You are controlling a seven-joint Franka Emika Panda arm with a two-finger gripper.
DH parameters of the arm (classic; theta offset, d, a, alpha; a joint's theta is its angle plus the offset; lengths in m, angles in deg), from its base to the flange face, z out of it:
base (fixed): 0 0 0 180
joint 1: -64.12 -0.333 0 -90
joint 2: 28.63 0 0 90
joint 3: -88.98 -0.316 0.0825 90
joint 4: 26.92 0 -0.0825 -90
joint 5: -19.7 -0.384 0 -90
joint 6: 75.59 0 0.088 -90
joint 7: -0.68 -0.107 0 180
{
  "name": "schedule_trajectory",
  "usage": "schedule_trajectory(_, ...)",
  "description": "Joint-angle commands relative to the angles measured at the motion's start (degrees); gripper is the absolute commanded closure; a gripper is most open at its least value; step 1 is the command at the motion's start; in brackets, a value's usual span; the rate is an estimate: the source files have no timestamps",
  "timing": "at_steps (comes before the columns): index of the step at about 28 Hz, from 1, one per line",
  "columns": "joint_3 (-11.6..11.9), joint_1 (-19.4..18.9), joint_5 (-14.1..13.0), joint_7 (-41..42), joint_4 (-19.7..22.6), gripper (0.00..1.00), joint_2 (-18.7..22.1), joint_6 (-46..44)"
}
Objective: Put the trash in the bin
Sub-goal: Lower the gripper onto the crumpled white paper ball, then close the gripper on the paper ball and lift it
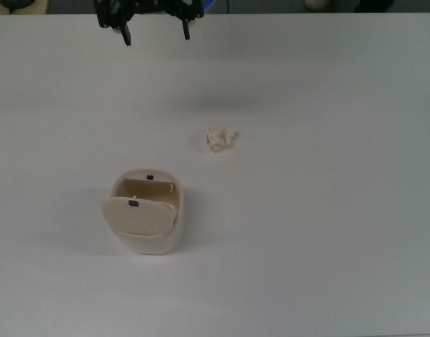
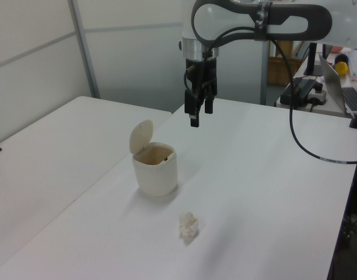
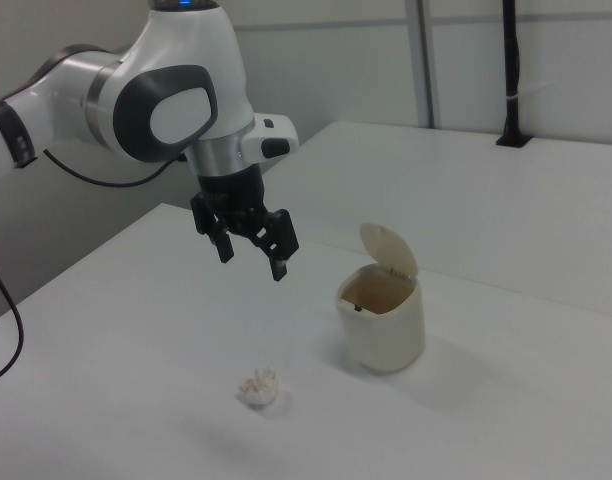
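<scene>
The trash (image 1: 220, 138) is a small crumpled cream-white paper wad lying alone on the white table; it also shows as a lumpy wad (image 2: 188, 226) in the left view and as a wad (image 3: 258, 389) in the right view. The cream-beige bin (image 1: 146, 211) stands upright with its flap lid (image 3: 389, 249) swung up, so the bin (image 2: 156, 168) is open at the top. My black gripper (image 1: 156, 34) hangs open in the air, well above the table and apart from both; nothing sits between the fingers of the gripper (image 3: 253, 254).
The white table (image 1: 327, 232) stretches wide around both objects. A second white table (image 2: 44, 157) stands at the left view's left. A laptop and cables (image 2: 336, 87) sit on a desk at the left view's far right.
</scene>
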Motion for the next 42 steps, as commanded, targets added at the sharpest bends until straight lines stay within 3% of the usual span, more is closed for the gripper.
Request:
schedule_trajectory(1, 0.70, 0.29, 1.65, 3.35, 0.70, 0.00, -0.59, 0.10)
schedule_trajectory(7, -0.09, -3.30, 5.35, 4.45, 7.29, 0.00, -0.17, 3.00)
schedule_trajectory(16, -0.09, -7.70, 6.23, -6.18, 17.57, 0.00, -0.25, 14.95)
schedule_trajectory(17, -0.09, -9.01, 7.63, -8.37, 20.63, 0.00, -0.25, 18.62)
schedule_trajectory(22, -0.18, -11.39, 12.02, -17.07, 25.48, 0.00, -2.61, 28.30)
schedule_trajectory(36, -0.18, -13.68, 12.91, -22.89, 25.67, 0.00, -12.64, 37.29)
schedule_trajectory(42, -0.18, -15.61, 16.15, -25.87, 25.76, 0.00, -15.71, 38.17)
